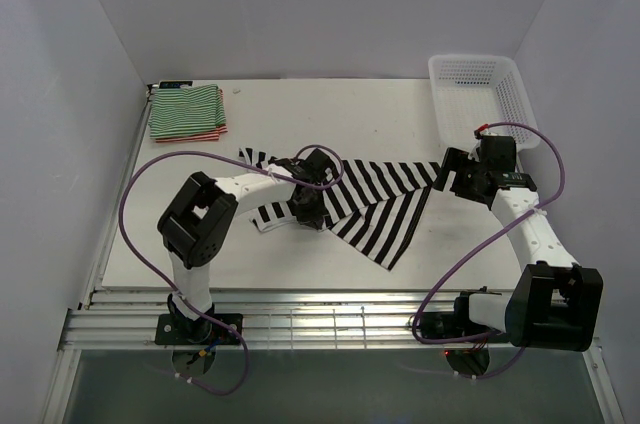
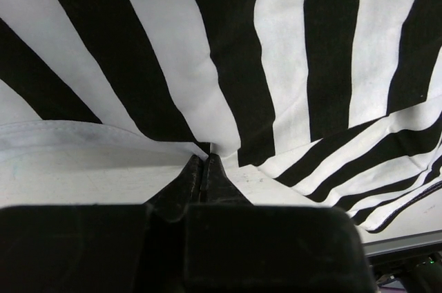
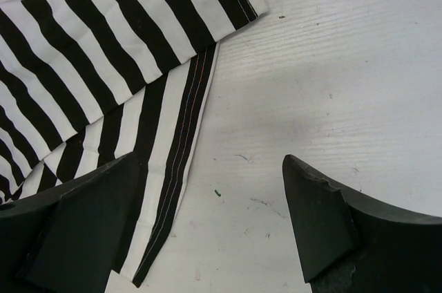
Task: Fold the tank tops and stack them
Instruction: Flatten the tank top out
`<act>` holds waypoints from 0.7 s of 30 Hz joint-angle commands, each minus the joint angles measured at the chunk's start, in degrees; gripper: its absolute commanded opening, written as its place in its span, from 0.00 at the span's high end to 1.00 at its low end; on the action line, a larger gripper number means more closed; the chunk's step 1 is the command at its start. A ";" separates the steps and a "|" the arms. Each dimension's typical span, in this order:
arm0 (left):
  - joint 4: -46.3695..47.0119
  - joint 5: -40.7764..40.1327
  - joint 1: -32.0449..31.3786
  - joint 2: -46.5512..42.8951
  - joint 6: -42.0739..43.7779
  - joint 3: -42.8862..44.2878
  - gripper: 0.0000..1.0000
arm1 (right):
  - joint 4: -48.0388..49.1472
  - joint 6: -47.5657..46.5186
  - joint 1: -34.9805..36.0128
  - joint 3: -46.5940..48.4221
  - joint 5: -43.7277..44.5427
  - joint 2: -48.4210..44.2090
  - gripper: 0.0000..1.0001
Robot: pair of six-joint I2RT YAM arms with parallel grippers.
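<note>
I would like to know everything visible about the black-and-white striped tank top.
The black-and-white tank top is soft cloth with wide stripes and stitched hems. It lies spread but rumpled, partly doubled over, in the middle of the white table. The left tool is shut on a pinch of it. The open right tool hangs over its right edge without gripping it.
</note>
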 commanded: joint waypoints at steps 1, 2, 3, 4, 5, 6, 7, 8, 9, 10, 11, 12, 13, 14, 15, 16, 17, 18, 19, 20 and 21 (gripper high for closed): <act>-2.74 -4.09 -0.59 8.61 1.81 -5.63 1.00 | 1.81 -0.84 -0.46 -0.57 0.13 -0.34 0.10; -2.91 -4.18 -0.59 8.35 1.55 -6.33 1.00 | 1.81 -0.84 -0.46 -0.57 0.21 -0.26 0.10; -3.09 -4.44 -0.59 7.91 1.38 -6.60 1.00 | 1.81 -0.84 -0.46 -0.48 0.13 -0.17 0.10; -3.27 -4.53 -0.59 7.30 1.03 -6.95 1.00 | 1.81 -1.02 -0.46 -0.56 0.13 -0.08 0.10; -3.35 -4.62 -0.59 5.73 0.59 -7.30 1.00 | 1.81 -1.11 -0.46 -0.48 -0.14 0.27 0.10; -3.44 -4.62 -0.59 4.93 0.58 -7.74 1.00 | 1.81 -1.28 -0.46 -0.30 -0.92 0.53 0.10; -3.62 -4.54 -0.59 4.05 0.50 -7.83 1.00 | 1.98 -1.46 -0.46 -0.30 -1.28 0.88 0.10; -3.62 -4.36 -0.67 3.26 0.58 -7.83 1.00 | 2.33 -1.89 -0.46 -0.39 -1.80 1.41 0.10; -3.79 -3.58 -0.59 1.86 0.58 -7.40 1.00 | 2.77 -1.98 -0.46 -0.39 -2.50 1.67 0.10; -4.14 -3.13 -0.59 1.24 0.67 -7.05 1.00 | 3.21 -2.07 -0.46 -0.48 -2.68 1.94 0.10; -4.41 -2.69 -0.59 0.71 0.85 -6.69 1.00 | 4.26 -2.16 -0.46 -0.65 -2.60 2.46 0.10; -4.58 -1.73 -0.59 -0.60 0.85 -6.08 1.00 | 4.79 -2.16 -0.46 -0.57 -2.25 2.73 0.10; -4.67 -1.29 -0.59 -1.40 0.76 -5.81 1.00 | 5.23 -2.16 -0.46 -0.39 -1.99 3.78 0.10; -4.59 -0.85 -0.59 -2.19 0.67 -5.55 1.00 | 6.37 -2.51 -0.46 -0.22 -1.98 4.31 0.10; -4.59 -0.58 -0.50 -3.94 0.32 -4.94 1.00 | 6.99 -2.43 -0.46 0.13 -1.90 4.92 0.10; -4.67 -0.58 -0.50 -4.83 0.23 -4.58 1.00 | 7.52 -2.34 -0.46 0.49 -1.63 5.71 0.10; -4.67 -0.58 -0.50 -5.62 0.15 -4.32 1.00 | 8.91 -1.99 -0.46 0.66 -1.20 7.20 0.10; -4.67 -0.58 -0.41 -6.50 0.15 -4.06 1.00 | 9.36 -1.55 -0.46 1.27 -0.76 8.08 0.10; -4.94 -0.58 -0.41 -7.90 0.06 -3.62 1.00 | 9.72 -1.28 -0.46 1.72 -0.23 9.14 0.10; -5.02 -0.58 -0.15 -8.52 0.06 -3.35 1.00 | 10.16 -1.20 -0.46 2.24 0.73 11.58 0.10; -5.11 -0.58 -0.06 -8.96 0.14 -3.26 1.00 | 10.59 -0.93 -0.46 3.55 1.35 12.83 0.10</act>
